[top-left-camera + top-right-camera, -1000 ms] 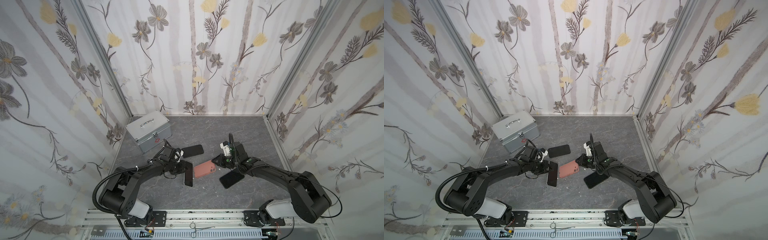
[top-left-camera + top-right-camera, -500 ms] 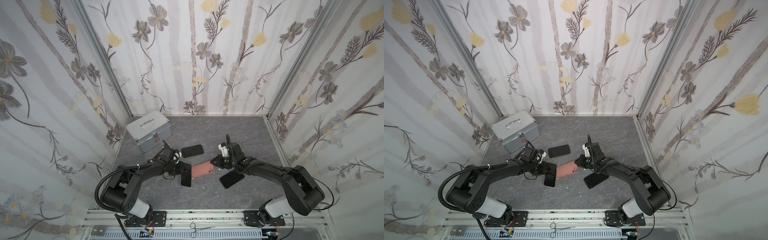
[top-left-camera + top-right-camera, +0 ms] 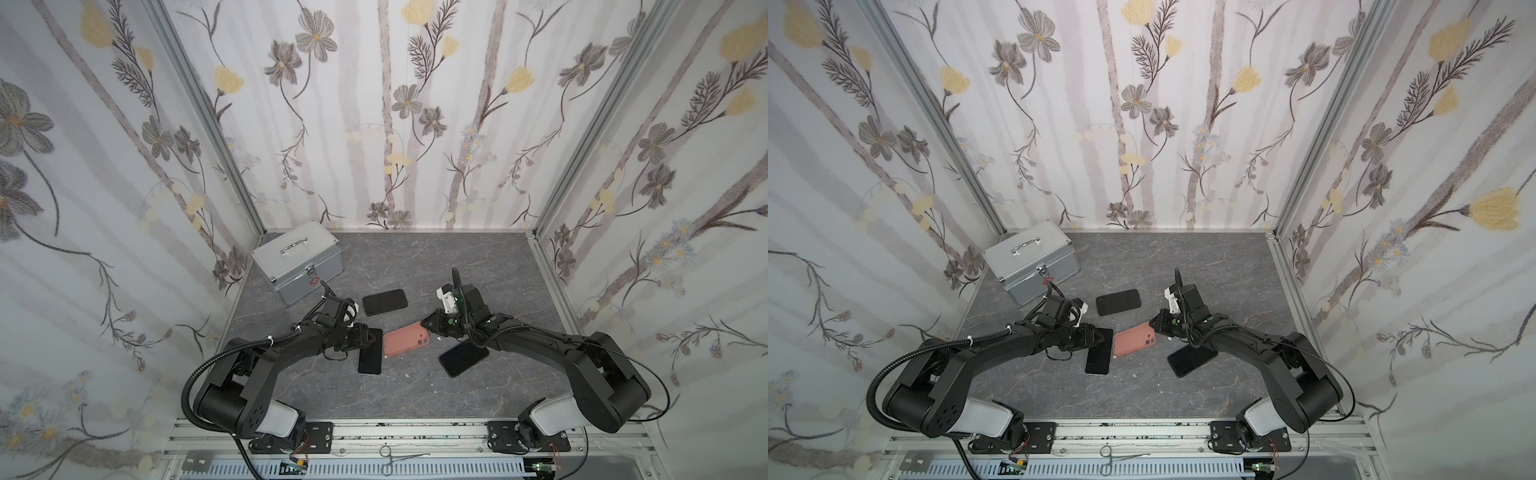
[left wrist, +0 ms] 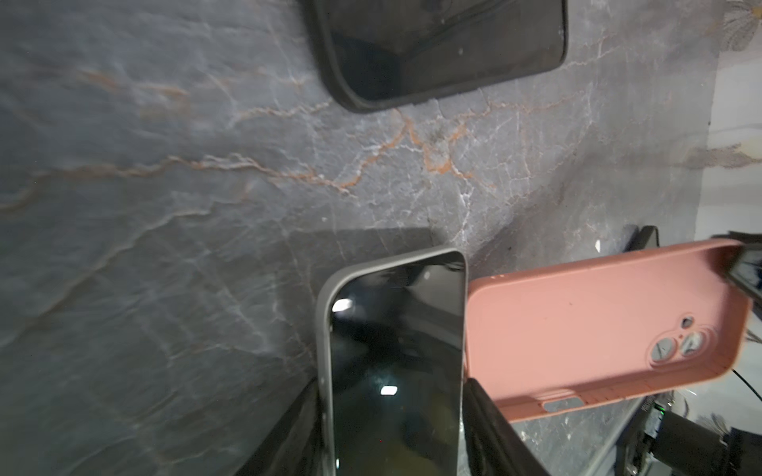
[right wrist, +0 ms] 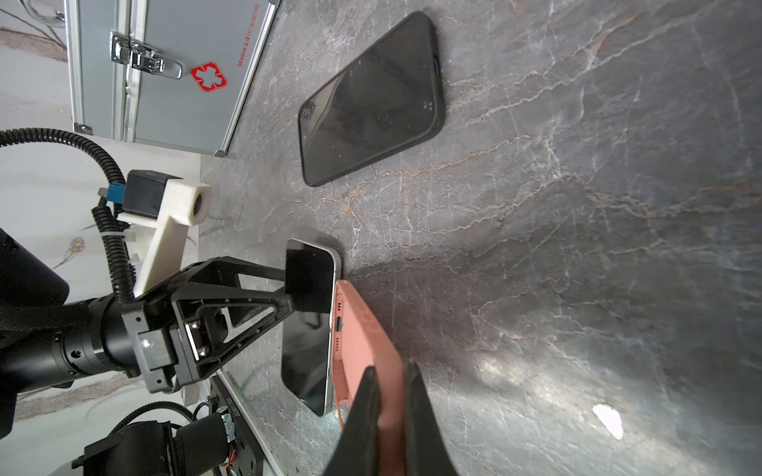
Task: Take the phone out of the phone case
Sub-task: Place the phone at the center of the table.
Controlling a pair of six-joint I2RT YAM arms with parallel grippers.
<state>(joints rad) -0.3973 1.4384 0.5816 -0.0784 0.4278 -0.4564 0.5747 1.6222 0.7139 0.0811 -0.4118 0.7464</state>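
The bare phone point(image 3: 370, 355) point(image 3: 1098, 357) lies screen up on the table, outside the pink phone case point(image 3: 405, 344) point(image 3: 1136, 338). Its long side runs close beside the case's open end. My left gripper point(image 3: 368, 336) point(image 4: 391, 391) is open. One finger stands on each side of the phone's far end point(image 4: 396, 329), with a thin gap showing. My right gripper point(image 3: 428, 323) point(image 5: 391, 375) is shut on the case wall point(image 5: 363, 329) near the camera cut-out and holds that end tilted up.
A black cased phone point(image 3: 384, 302) point(image 5: 371, 99) lies behind the two grippers. Another dark phone point(image 3: 463, 359) lies under my right forearm. A silver latched box point(image 3: 297, 262) stands at the back left. Small forceps point(image 3: 401, 459) rest on the front rail.
My left jaws have spread apart from the phone they were pinching, and the phone now rests on the table. The right gripper has kept its hold on the pink case.
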